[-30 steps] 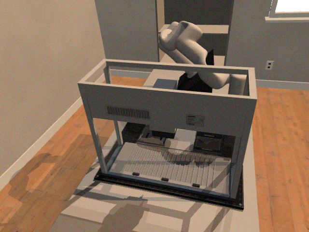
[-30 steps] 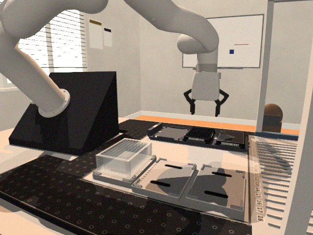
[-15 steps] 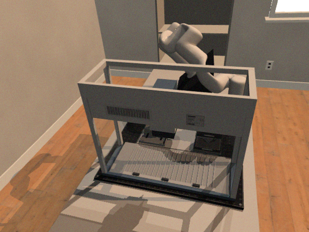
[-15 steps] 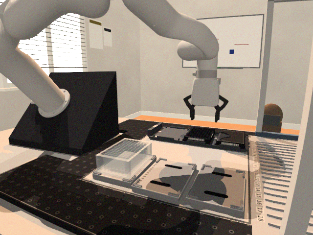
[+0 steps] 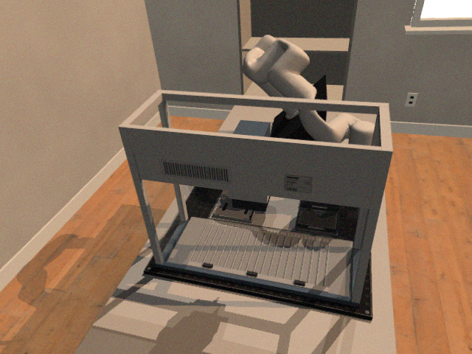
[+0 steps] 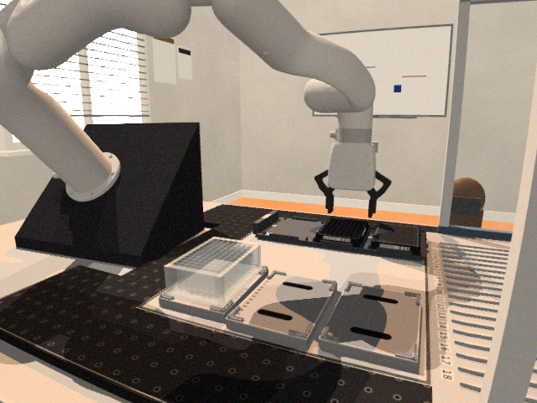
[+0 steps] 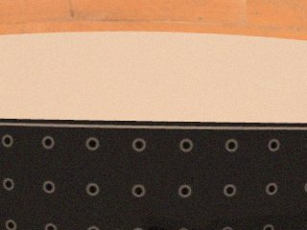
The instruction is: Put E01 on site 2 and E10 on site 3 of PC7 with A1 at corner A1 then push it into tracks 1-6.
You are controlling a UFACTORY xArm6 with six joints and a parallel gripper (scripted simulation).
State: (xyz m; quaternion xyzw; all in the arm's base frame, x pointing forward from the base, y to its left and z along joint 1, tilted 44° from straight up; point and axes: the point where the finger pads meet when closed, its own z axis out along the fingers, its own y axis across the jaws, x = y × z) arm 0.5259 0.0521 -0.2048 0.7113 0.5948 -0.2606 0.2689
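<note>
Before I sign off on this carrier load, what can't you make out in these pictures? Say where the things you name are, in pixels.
- Corner mark A1 on the carrier (image 6: pixel 286 229): too small, exterior view.
- Its far side: hidden by its plates, exterior view.
- Low track numbers: blurred, exterior view.
- Gripper fingertips: outside the wrist view.
- Arm's upper bends: cut off by the exterior view's top edge.

Over the side of the surface (image 6: pixel 78 312) (image 5: pixel 358 331) (image 7: pixel 153 77) toward its far edge in the exterior view, the gripper (image 6: pixel 350 213) is coming down in a nearly straight line, its fingertips now hanging lower above the carrier (image 6: pixel 299 244). The arm (image 6: pixel 299 47) (image 5: pixel 291 80) is shifting its upper links slightly along with it.
</note>
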